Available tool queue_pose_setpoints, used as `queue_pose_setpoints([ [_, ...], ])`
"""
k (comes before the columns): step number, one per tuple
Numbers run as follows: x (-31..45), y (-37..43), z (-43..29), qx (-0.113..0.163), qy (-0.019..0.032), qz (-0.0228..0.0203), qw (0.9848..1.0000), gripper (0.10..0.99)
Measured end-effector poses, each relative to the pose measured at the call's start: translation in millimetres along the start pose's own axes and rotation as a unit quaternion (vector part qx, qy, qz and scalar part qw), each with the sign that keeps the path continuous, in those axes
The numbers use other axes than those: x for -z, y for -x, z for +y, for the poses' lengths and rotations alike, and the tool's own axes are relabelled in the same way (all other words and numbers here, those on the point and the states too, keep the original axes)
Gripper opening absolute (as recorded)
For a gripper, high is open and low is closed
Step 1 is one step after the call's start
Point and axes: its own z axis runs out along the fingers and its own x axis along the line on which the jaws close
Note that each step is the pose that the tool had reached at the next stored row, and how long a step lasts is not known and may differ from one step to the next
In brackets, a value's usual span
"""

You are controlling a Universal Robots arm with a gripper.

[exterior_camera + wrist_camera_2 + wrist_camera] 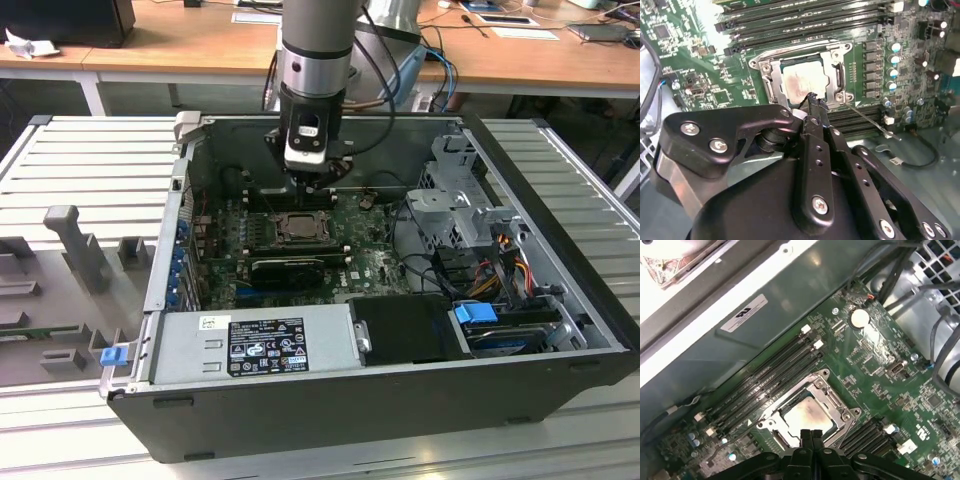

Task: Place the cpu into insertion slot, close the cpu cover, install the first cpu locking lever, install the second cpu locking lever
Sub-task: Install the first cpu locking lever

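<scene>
A robot arm reaches down into an opened computer case point(400, 400) lying on a slatted metal table point(80, 160), its black claw point(311, 188) poised close above the green circuit board point(375, 262). In both wrist views the claw point(812, 98) point(810, 432) is narrow, its two fingers point(804, 441) pressed together and gripping nothing. The fingertips hang at one edge of the chip; whether they touch it cannot be told.

The chip point(800, 80) point(805, 414), pale silver with a brownish smear on top, lies flat inside the socket point(805, 51) at the middle of the board, and shows as a light square in the exterior view point(300, 226). The cover frame point(771, 82) point(836, 399) lies down over the chip, whose top shows through its square window.

In the second wrist view a thin metal rod point(870, 121) runs out from one corner of the socket, slanting across a bank of memory slots point(860, 117). More long black memory slots point(805, 17) point(775, 375) line the other side of the socket. In the exterior view a grey power supply box point(260, 340) with a label fills the case's near corner, towards the exterior view's left.
</scene>
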Motion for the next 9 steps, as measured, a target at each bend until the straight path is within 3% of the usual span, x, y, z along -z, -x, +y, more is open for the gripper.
queue_pose_setpoints([
  [5, -0.5, 0.0, 0.0, 0.043, 0.0026, 0.0020, 0.9991, 0.106],
  [9, -1.0, 0.0, 0.0, 0.087, 0.0014, 0.0031, 0.9962, 0.106],
])
